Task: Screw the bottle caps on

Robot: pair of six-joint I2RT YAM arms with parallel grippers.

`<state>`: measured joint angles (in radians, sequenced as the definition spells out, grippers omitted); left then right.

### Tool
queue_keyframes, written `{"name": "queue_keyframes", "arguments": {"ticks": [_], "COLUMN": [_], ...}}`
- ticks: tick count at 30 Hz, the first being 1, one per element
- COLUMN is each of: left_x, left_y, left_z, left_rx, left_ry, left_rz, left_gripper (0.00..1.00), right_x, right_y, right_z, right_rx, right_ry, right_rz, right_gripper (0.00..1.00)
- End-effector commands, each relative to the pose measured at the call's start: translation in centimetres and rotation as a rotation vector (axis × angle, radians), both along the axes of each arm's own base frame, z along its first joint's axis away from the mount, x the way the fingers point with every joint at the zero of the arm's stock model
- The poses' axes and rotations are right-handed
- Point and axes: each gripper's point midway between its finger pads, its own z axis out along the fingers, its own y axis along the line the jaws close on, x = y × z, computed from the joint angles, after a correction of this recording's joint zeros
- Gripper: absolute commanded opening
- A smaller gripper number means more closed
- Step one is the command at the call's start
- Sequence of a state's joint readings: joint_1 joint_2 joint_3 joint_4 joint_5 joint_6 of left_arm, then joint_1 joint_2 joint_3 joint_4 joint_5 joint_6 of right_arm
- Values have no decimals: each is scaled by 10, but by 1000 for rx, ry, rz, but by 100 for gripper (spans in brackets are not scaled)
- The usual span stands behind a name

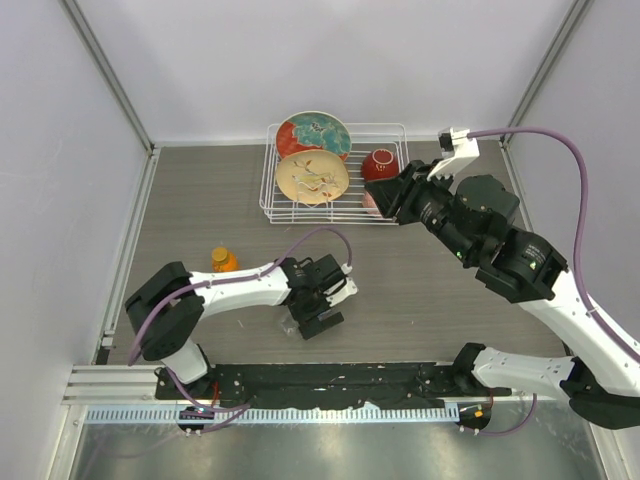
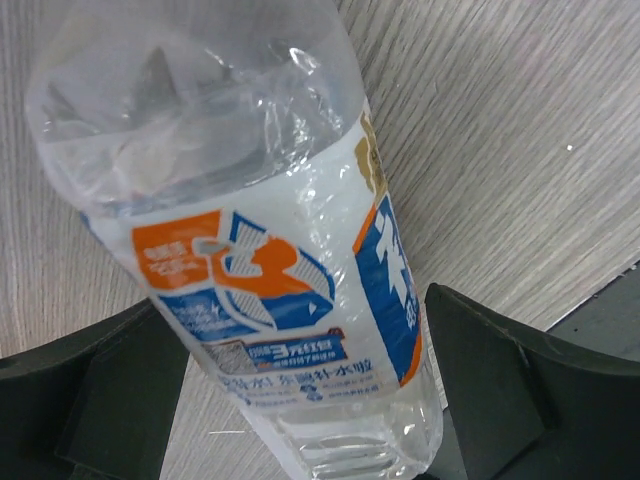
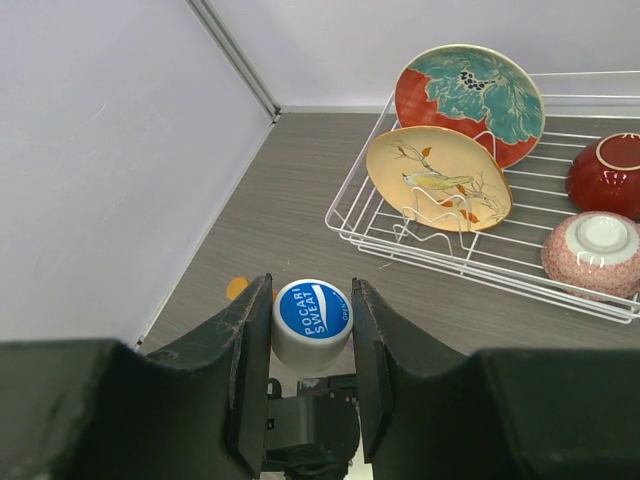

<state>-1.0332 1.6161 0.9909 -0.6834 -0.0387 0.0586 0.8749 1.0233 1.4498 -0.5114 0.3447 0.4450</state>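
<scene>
A clear bottle [image 2: 290, 250] with a white-blue label lies on its side between the fingers [image 2: 500, 390] of my left gripper [image 2: 290, 340]. That gripper is spread wide open, and the bottle's sides lie close against both fingers. From above, the bottle [image 1: 296, 322] is a small clear shape beside the left gripper [image 1: 322, 315], near the table's front. My right gripper [image 3: 312, 330] is shut on a white cap [image 3: 312, 320] with a blue printed top. It hangs high by the rack's front right corner [image 1: 388, 200]. A squat orange bottle [image 1: 224, 260] stands at the left.
A white wire rack [image 1: 330, 222] at the back holds two upright plates [image 1: 312, 177], a red bowl [image 1: 380, 163] and a pink bowl [image 3: 592, 250]. White walls enclose the table on three sides. A black rail [image 1: 330, 375] runs along the near edge.
</scene>
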Motion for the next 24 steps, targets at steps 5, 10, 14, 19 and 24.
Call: {"name": "queue_keyframes", "arguments": {"ticks": [5,10,14,19,24], "left_x": [7,16,18,21,32], "left_y": [-10,-7,-3,-6,-7], "left_z": [-3,5,5,23,116], "left_rx": [-18,-1,14,-5,-87], "left_ry": [-25,-69,-85,-113,-252], "left_rz": [-2,20,16,-46,-242], "left_gripper": [77,48,46,38,40], "right_x": [-3,-2,-4,-4,-2], "right_y": [-6,-4,-5,-4,0], "right_z": [16,14,13,13,31], "right_rx": [2,-9,-4,-2,4], "right_ry": [-41,-39,-40,-39,-55], "right_rz": [1,5,10,15,20], "right_gripper": [10,9,10,9,9]}}
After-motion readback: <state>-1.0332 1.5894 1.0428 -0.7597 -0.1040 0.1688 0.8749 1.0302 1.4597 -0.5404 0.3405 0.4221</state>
